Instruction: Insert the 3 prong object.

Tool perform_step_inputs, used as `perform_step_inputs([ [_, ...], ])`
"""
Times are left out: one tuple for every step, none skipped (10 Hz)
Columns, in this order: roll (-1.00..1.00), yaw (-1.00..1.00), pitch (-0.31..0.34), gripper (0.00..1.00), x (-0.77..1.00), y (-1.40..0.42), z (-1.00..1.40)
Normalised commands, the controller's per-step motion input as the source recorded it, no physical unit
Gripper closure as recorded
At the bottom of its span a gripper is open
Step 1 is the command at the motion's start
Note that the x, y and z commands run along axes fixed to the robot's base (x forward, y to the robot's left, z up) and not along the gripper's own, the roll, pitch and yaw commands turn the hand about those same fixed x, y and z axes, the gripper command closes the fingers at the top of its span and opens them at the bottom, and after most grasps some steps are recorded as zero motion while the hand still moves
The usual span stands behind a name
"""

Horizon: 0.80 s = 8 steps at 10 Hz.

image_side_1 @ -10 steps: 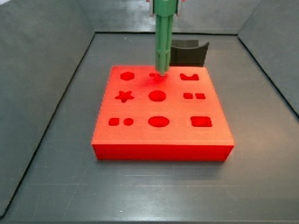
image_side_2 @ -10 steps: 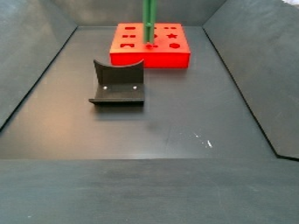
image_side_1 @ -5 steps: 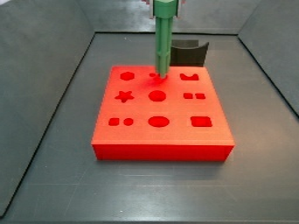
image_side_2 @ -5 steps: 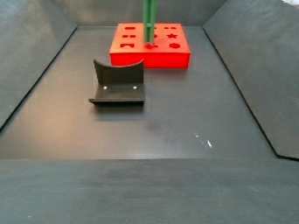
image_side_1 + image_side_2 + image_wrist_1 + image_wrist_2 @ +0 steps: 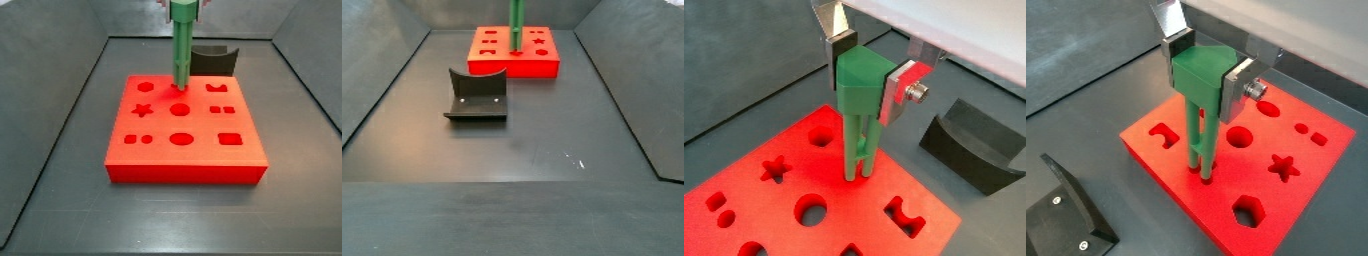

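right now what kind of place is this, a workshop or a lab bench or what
Most likely a robot test cell for insertion trials, not a workshop. A dark walled bin holds only a red block with shaped holes and a dark fixture, and the gripper above the block holds the green 3 prong object.

3 prong object (image 5: 859, 110): green, slim, parallel rod prongs | pose: upright, prongs pointing down | place: thick head clamped between hand (image 5: 869, 62) fingers, prong tips hanging straight below hand
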Motion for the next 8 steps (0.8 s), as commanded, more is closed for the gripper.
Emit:
perform_step_inputs([
  [0.04,0.0,-0.019,1.0,0.0,0.0,-0.23],
  [0.06,-0.02,-0.006,1.0,-0.05,0.0,-0.24],
  [0.01,-0.04,-0.023,1.0,-0.03,0.0,-0.2],
  [0.0,-0.02,-0.017,1.0,0.0,0.0,-0.23],
  [0.0,-0.03,-0.007,1.0,0.03,0.0,-0.33],
  [0.0,-0.08,-0.006,1.0,0.11,0.0,-0.45],
  [0.0,-0.12,0.0,1.0,0.08,0.0,-0.6],
  [0.0,-0.15,0.0,1.0,0.15,0.0,-0.62],
])
